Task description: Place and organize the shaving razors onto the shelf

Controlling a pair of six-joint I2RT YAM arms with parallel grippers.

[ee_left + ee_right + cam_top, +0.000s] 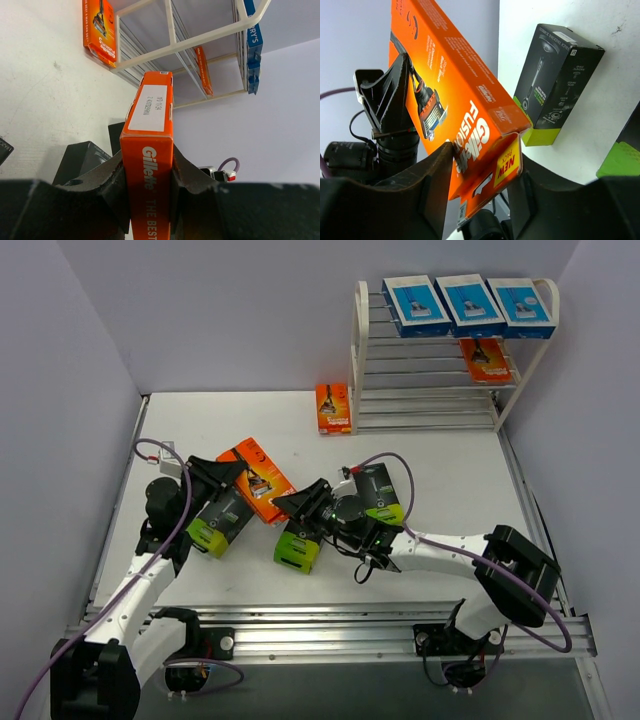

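So, my left jaws are clamped on the orange razor pack (148, 150), my right jaws pinch its other end; a black pack (555, 85) lies just beyond them.

Glossy printed card on the orange pack (460, 100), with a plain white paper label on its narrow edge; duller, satin card on the black pack (555, 80), lime end flat and matt; printed card again on the blue packs (470, 302); smooth cream plastic with a slight sheen for the shelf (172, 47) frame, thin bright metal for its rods; matt black plastic, faintly grainy, on the fingers (102, 175) of the left gripper (148, 172); matt white desk (450, 470), lightly speckled; ribbed bare aluminium on the rail (330, 625) along the near edge.
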